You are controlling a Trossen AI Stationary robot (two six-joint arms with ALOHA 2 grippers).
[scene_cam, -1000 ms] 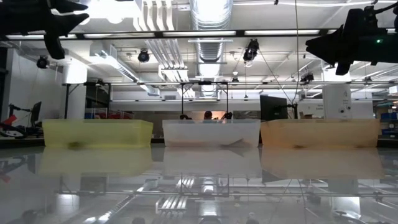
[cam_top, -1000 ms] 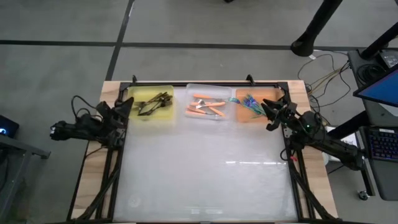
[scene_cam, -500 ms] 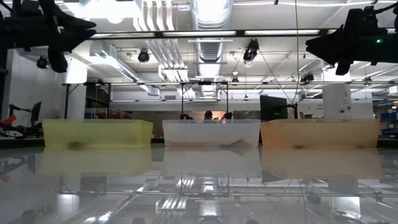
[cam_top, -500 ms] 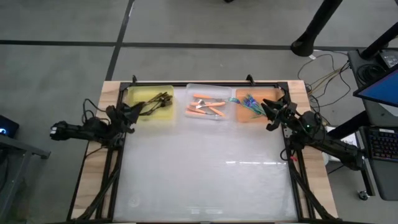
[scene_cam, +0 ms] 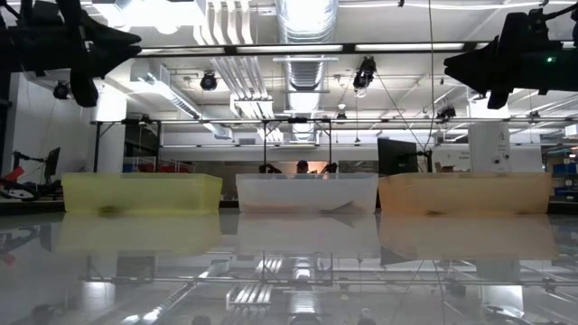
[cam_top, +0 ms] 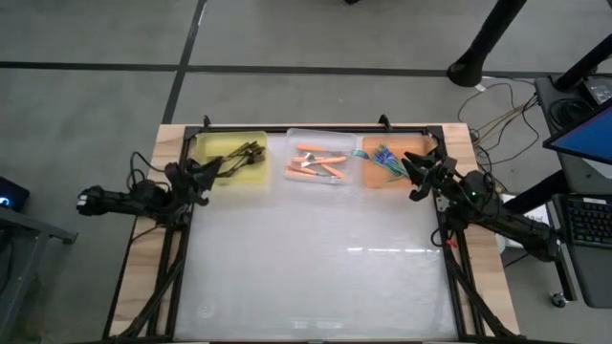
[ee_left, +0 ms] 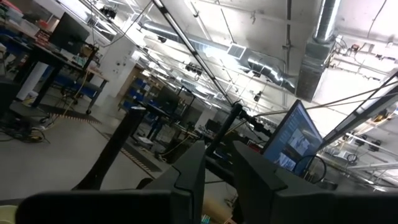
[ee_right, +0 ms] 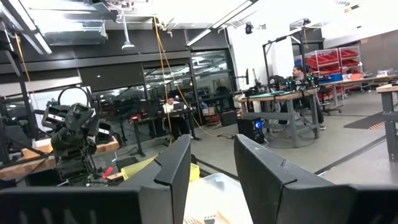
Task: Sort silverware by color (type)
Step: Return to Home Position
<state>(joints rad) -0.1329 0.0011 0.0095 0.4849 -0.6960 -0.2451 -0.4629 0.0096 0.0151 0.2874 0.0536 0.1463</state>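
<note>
- The silverware lay sorted in three bins in a row along the bench's (cam_top: pixel 316 277) far edge: black forks (cam_top: pixel 241 155) in the yellow bin (cam_top: pixel 206 143), orange forks (cam_top: pixel 318 165) in the clear bin (cam_top: pixel 296 136), and teal-blue forks (cam_top: pixel 386 157) in the orange bin (cam_top: pixel 421 145).
- No fork showed loose on the open bench, so the sorting looked done.
- The left gripper (cam_top: pixel 210 169) hung at the near left corner of the yellow bin. Its fingers (ee_left: pixel 186 186) stood a narrow gap apart and held nothing.
- The right gripper (cam_top: pixel 411 174) hung at the orange bin's right side. Its fingers (ee_right: pixel 171 171) stood somewhat wider apart, also empty.
- The forks looked light, stiff and slim, with slick metal tines. In their overlapping heaps, the best hold would likely be across a handle near its middle, on a fork lying on top.
- The high view alone showed the forks by colour and bin. The low view showed only frosted bin walls with faint shadows inside.
- The low view showed what the high view could not: both grippers were raised well above the bin rims.
- The right wrist view best showed people seated at desks in the room beyond.
</note>
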